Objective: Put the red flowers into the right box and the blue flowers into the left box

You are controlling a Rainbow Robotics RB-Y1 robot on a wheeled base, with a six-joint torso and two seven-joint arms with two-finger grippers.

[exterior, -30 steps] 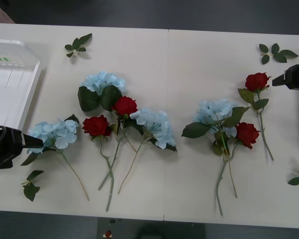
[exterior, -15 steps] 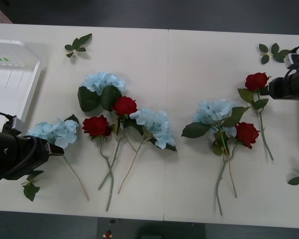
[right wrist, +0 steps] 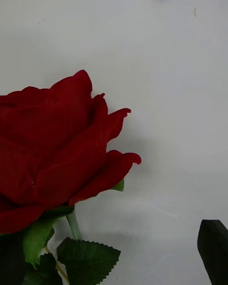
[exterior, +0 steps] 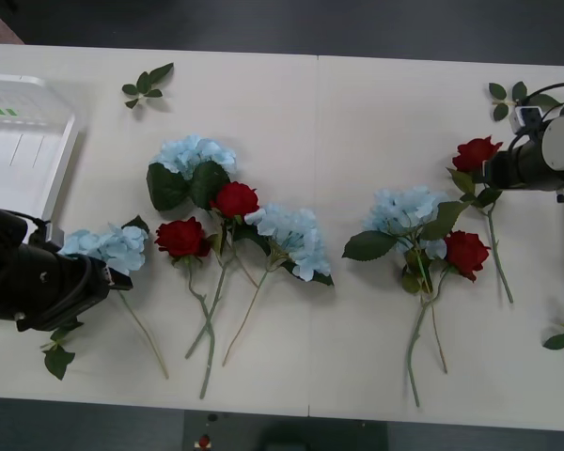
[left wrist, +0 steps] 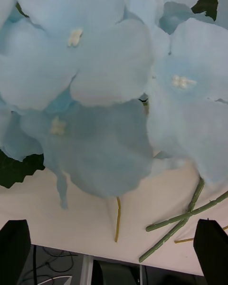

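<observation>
Left gripper (left wrist: 114, 251): it is at the left end of the worktop (exterior: 338, 122), low over the leftmost blue flower (exterior: 108, 249). In the left wrist view the two black fingers (left wrist: 14, 247) stand apart at the two corners, released, with nothing between them. The pale petals of the blue head (left wrist: 104, 90) lie just ahead of the fingertips.

Right gripper (exterior: 493, 172): it is at the right end of the worktop, close to the rightmost red flower (exterior: 476, 154). In the right wrist view one black finger (right wrist: 213, 249) shows at one corner; the fingers are released. The red bloom (right wrist: 52, 142) is just ahead of the fingers, and its stem and leaves come down toward them.

Other red flowers: two roses (exterior: 207, 221) lie among the blue heads in the middle of the worktop, well apart from both pairs of fingers. One more rose (exterior: 466, 252) lies beside a blue head (exterior: 404, 211), nearer to the right fingers.

Other blue flowers: two heads (exterior: 193, 153) lie in the middle group, beyond the left fingers.

Left box (exterior: 61, 155): white, at the left edge of the worktop, near the left fingers. No flower lies in the part that shows.

Loose leaf sprigs (exterior: 146, 85): they lie near the worktop corners.
</observation>
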